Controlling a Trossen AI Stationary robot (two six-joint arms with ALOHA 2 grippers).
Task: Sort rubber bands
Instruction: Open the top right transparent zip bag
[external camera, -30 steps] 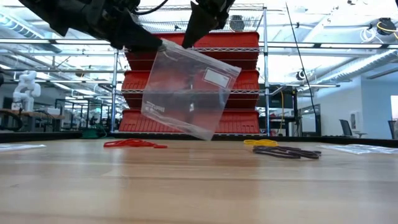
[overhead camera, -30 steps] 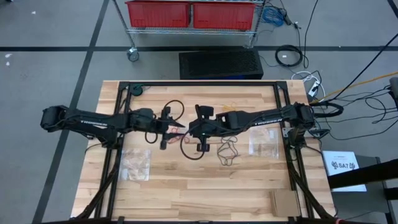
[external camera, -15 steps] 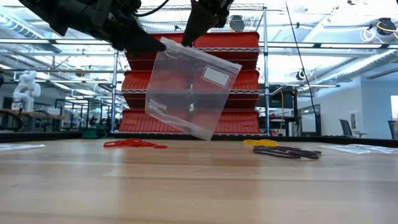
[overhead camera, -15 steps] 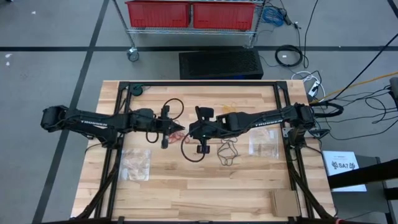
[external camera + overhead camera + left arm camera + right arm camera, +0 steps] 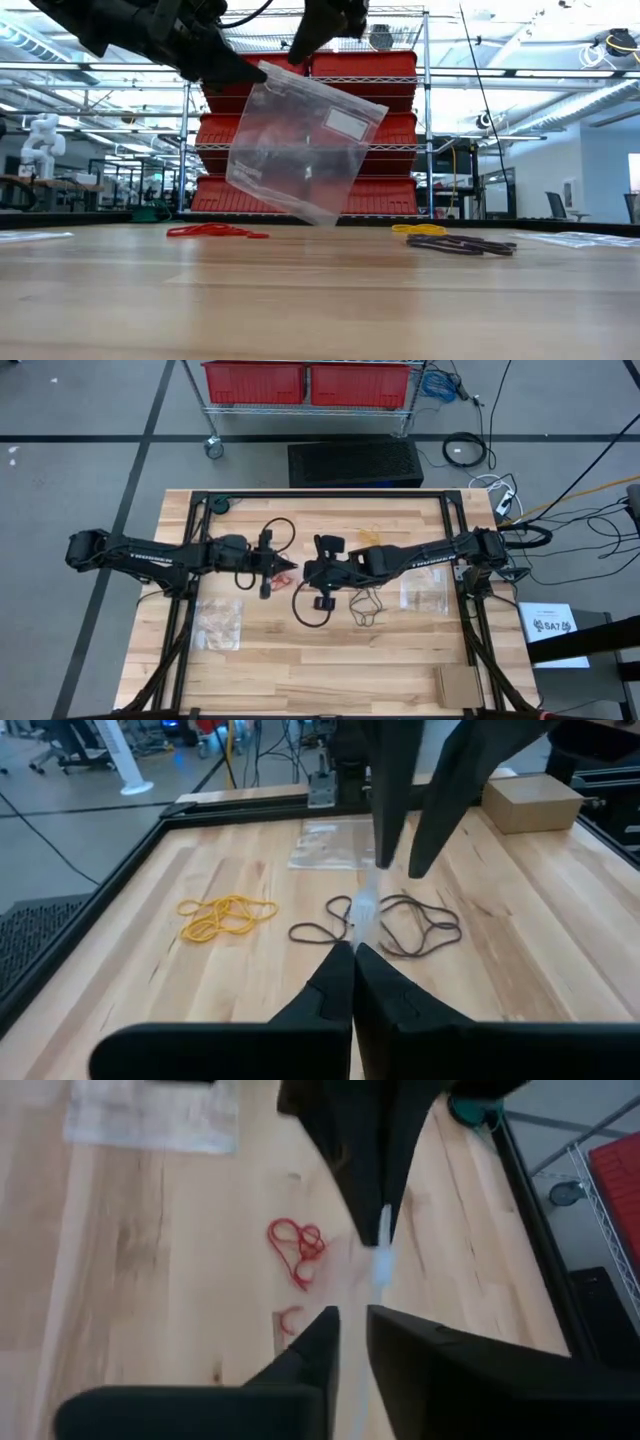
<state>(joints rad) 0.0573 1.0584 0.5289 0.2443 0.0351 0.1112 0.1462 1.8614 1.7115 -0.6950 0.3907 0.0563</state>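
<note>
Light is bright and even across the wooden table, coming from overhead fixtures seen as glowing strips in the low view; shadows under the arms are soft and faint. The clear bag hanging there catches pale sheen (its label patch reads whitish). The table's near edge in the low view is blurred. The right wrist view is soft, with 2 dark out-of-focus fingers in front.
</note>
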